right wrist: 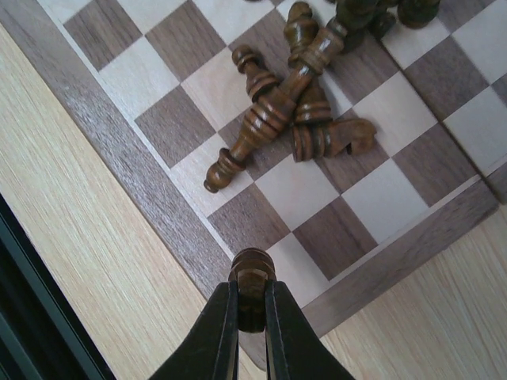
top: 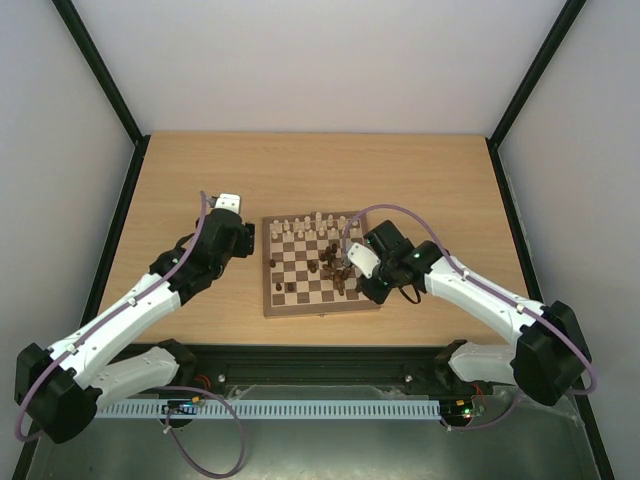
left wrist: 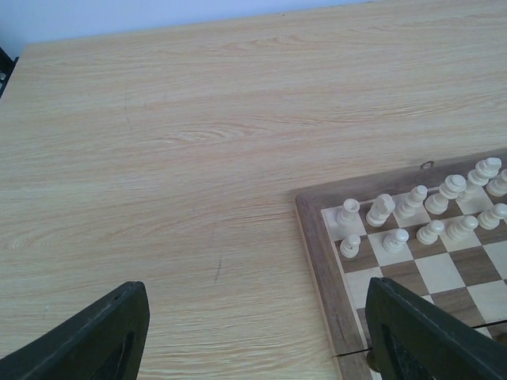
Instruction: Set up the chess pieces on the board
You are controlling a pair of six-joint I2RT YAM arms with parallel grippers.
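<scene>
The board (top: 322, 304) lies at the table's middle. Cream chess pieces (top: 305, 228) stand in two rows along its far edge (left wrist: 412, 210). Dark pieces (top: 335, 262) lie tumbled in a heap on the right half (right wrist: 293, 111). My right gripper (right wrist: 252, 297) is shut on a dark piece (right wrist: 253, 265), holding it by its top over the board's near right corner (right wrist: 103, 150); in the top view the right gripper (top: 372, 292) sits there. My left gripper (left wrist: 255, 317) hangs open and empty just left of the board's border (left wrist: 317, 253), seen from above as the left gripper (top: 243, 240).
A couple of dark pieces (top: 284, 288) stand near the board's near left corner. Bare wooden table (left wrist: 174, 158) stretches left of and beyond the board. A black rail (top: 320, 355) runs along the near table edge.
</scene>
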